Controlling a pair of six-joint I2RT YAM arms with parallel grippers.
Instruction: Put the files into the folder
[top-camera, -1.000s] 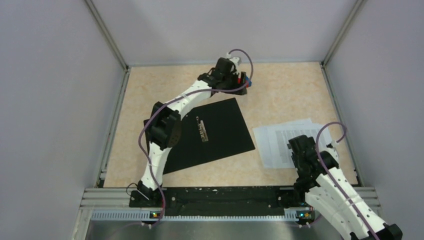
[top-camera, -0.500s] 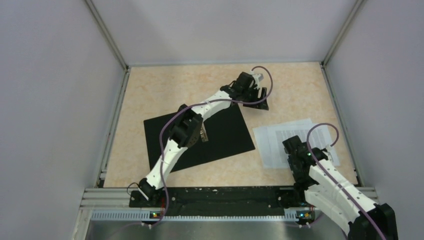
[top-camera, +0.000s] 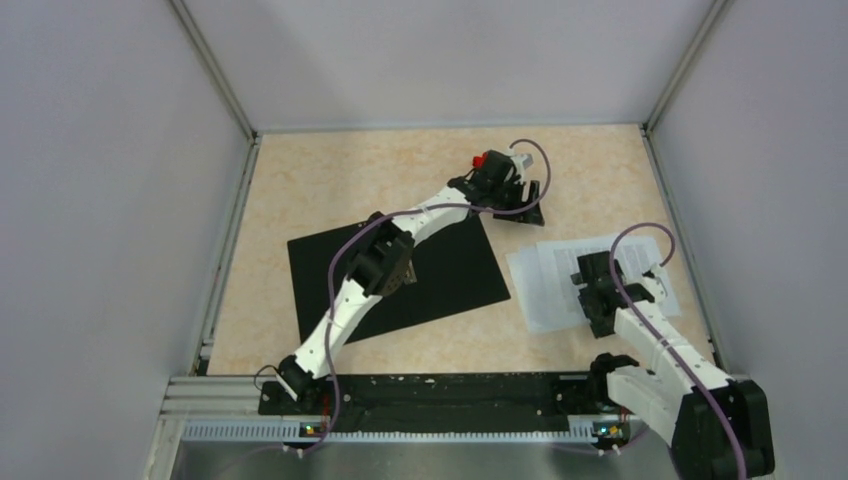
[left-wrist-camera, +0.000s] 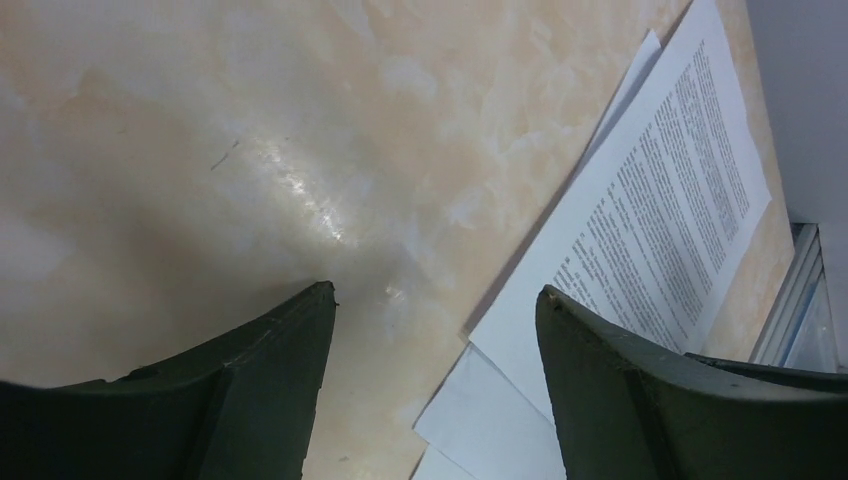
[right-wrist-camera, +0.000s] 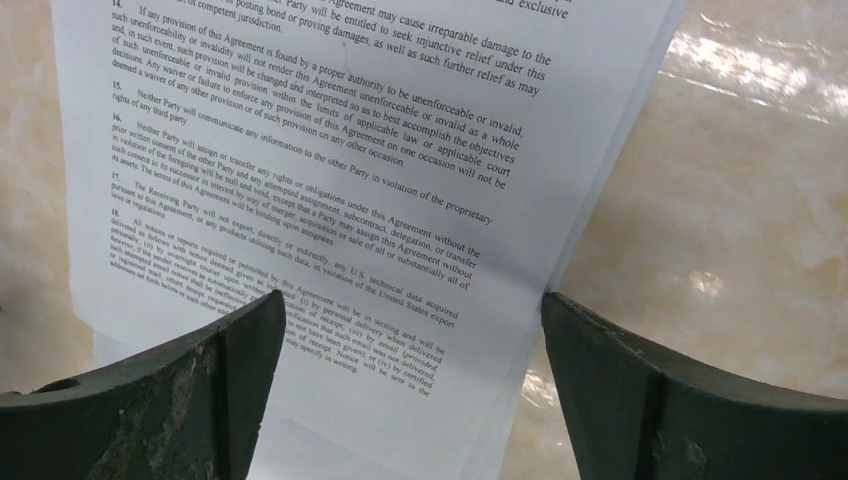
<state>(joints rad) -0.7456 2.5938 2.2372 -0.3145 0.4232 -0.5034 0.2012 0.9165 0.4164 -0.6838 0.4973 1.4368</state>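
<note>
The files (top-camera: 553, 282) are a loose stack of white printed sheets lying on the table at the right. The folder (top-camera: 450, 270) lies open at centre with its black inside up. My right gripper (top-camera: 592, 283) hovers over the sheets; in the right wrist view it (right-wrist-camera: 415, 305) is open, its fingers straddling the right edge of the top sheet (right-wrist-camera: 300, 150). My left gripper (top-camera: 523, 195) is open beyond the folder's far right corner; in the left wrist view it (left-wrist-camera: 435, 300) is above bare table with the sheets' corner (left-wrist-camera: 660, 200) to its right.
A small red object (top-camera: 480, 160) sits at the far side by the left wrist. The left arm (top-camera: 380, 260) stretches across the folder. A metal clip (top-camera: 407, 268) sits inside the folder. Grey walls enclose the table (top-camera: 330, 180) on three sides.
My left gripper has swung right, from the red object towards the sheets' far corner. My right gripper has moved forward over the sheets.
</note>
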